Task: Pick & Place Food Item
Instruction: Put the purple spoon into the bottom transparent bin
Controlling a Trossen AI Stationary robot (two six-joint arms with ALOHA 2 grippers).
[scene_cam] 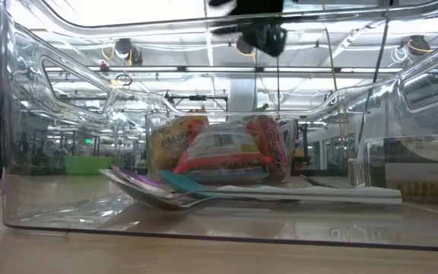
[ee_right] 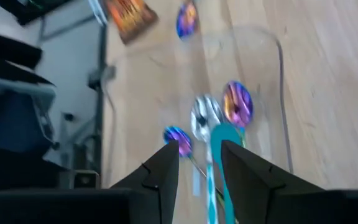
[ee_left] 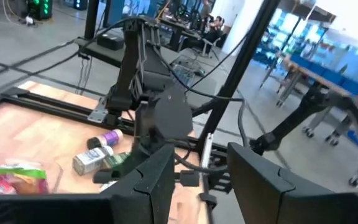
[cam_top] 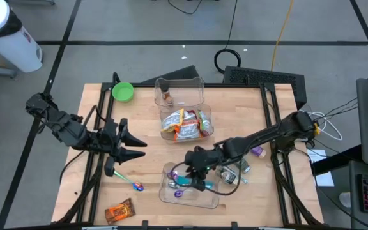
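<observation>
An orange snack packet (cam_top: pixel 119 211) lies flat on the table near its front edge. A clear bin (cam_top: pixel 183 96) at the far middle holds several food packets (cam_top: pixel 185 124), which also show in the low view (scene_cam: pixel 219 152). My right gripper (cam_top: pixel 193 176) is open above a clear container (cam_top: pixel 187 191) at the near middle. Its fingers (ee_right: pixel 166 165) stand over several spoons (ee_right: pixel 219 115) that lie on the container's floor. My left gripper (cam_top: pixel 142 149) is open and empty above the table's left half.
A green bowl (cam_top: pixel 122 91) stands at the far left. A loose spoon (cam_top: pixel 135 185) lies left of the near container. A small can (cam_top: pixel 229 174) and a purple-capped bottle (cam_top: pixel 258 151) lie to its right. Bare wood shows between the two clear containers.
</observation>
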